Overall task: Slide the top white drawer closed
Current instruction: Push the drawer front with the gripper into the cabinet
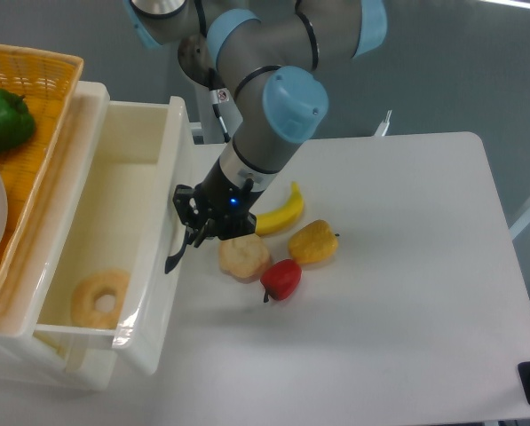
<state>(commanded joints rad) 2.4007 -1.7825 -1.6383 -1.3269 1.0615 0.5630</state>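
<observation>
Drawer (149, 266): the top white one, at the left side of the table, partly pulled out; its glossy front wall faces the gripper.
Ring (98, 298): a pale doughnut-like ring lies inside the drawer, near the front corner closest to the camera.
Handle (177, 255): black and curved, on the drawer front, just at the gripper.
Gripper (193, 232): black, with a blue light, pressed against the drawer front at the handle; whether the fingers are spread or closed I cannot tell.
Table (398, 293): white; beside the gripper lie a red pepper (280, 279), a pale round fruit (243, 256), a yellow pepper (313, 241) and a banana (277, 213), close together.
Basket (29, 106): orange, woven, behind the drawer at the left; a green pepper (3, 120) is in it.
</observation>
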